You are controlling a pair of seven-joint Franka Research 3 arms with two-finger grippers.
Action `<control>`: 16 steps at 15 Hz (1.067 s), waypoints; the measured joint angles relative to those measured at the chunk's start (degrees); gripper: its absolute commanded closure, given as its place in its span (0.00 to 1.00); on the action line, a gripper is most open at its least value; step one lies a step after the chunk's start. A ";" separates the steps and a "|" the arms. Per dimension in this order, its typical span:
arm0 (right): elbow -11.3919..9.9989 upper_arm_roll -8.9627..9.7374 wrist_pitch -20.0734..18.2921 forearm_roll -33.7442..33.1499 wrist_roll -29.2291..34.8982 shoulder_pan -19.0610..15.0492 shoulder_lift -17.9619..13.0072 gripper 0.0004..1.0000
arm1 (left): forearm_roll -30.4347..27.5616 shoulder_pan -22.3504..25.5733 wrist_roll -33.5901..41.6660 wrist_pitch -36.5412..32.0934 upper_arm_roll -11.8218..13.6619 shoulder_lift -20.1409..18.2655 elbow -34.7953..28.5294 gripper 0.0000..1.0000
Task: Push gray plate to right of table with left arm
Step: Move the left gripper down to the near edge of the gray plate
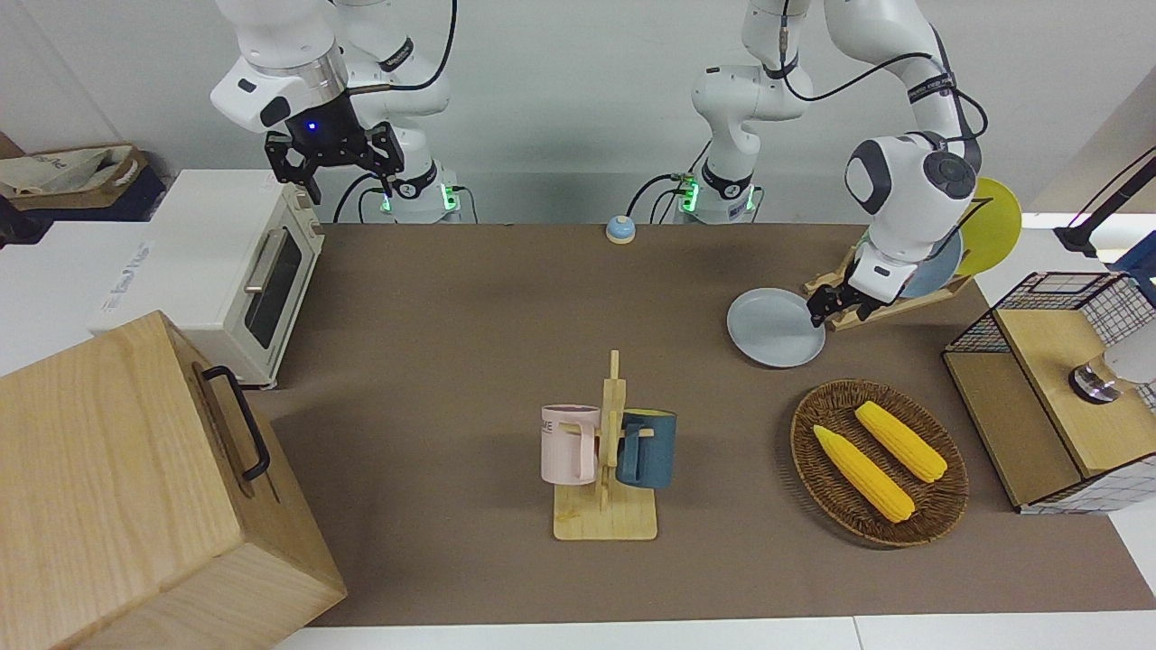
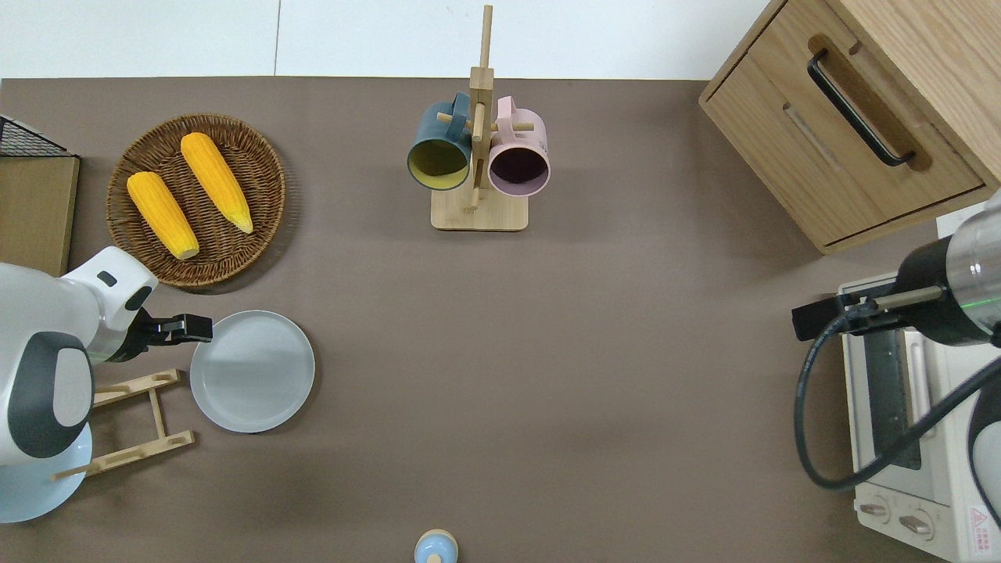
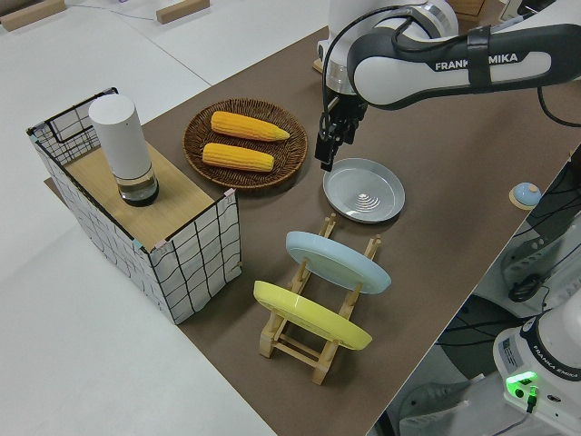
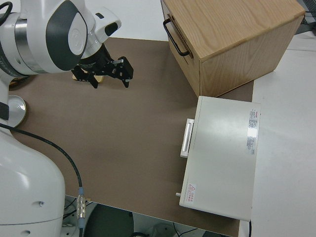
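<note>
The left end effector [image 2: 199, 328], almost fully open, sits at the gray plate's [image 2: 252, 370] ten o'clock rim on the tabletop [image 2: 547, 352]; right arm parked.

White jointed arms, gray caps, black cables

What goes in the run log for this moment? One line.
left gripper: low at gray plate rim, wicker tray side | plate: flat on table | right arm: parked
</note>
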 measured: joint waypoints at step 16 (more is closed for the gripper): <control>0.00 0.00 0.00 0.00 0.00 0.00 0.00 0.02 | -0.28 -0.09 6.07 14.24 1.39 4.84 -7.35 0.90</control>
